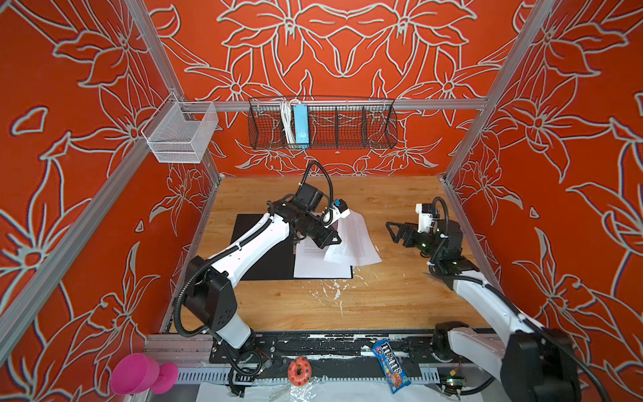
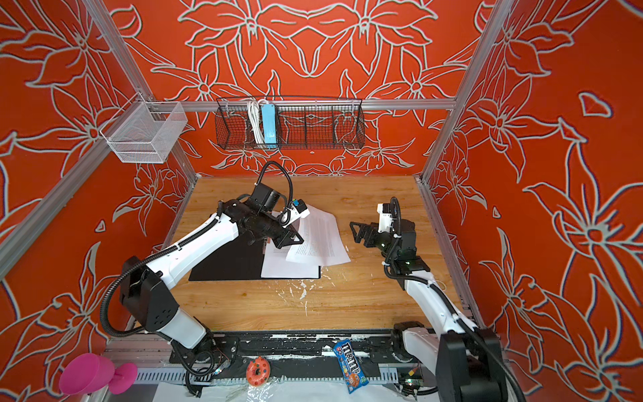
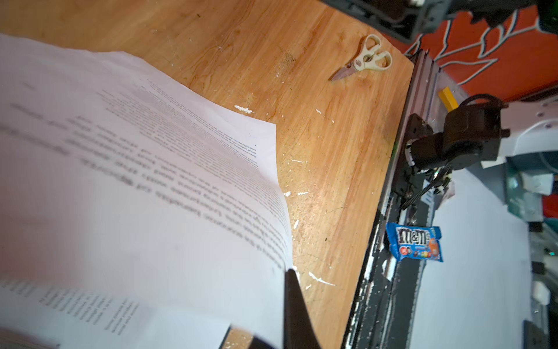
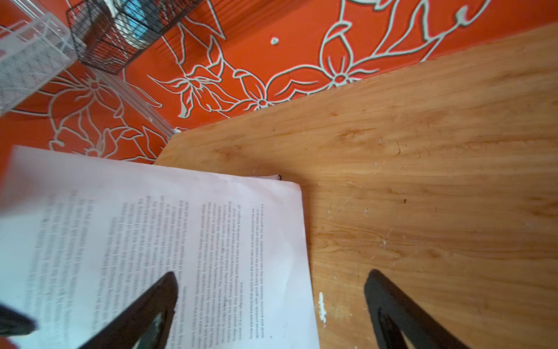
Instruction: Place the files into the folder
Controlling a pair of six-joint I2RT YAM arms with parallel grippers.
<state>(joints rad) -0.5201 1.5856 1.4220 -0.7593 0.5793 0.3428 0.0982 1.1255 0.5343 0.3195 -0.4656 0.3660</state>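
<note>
Files (image 1: 355, 236) curled white paper, folder (image 1: 271, 268) flat black

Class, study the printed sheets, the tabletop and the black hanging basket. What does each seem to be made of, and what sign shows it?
The files: thin, matte white paper; one sheet curls and bends freely.
The table: wood or wood-look laminate with a slight sheen; it shows grain lines, scratches and white flecks.
The black basket: probably coated metal wire; it is a see-through grid that holds its shape.

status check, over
Left gripper shut on top sheet, sheet raised, askew. Right gripper open, empty, near sheet edge. Folder open flat. Nothing blocking.
</note>
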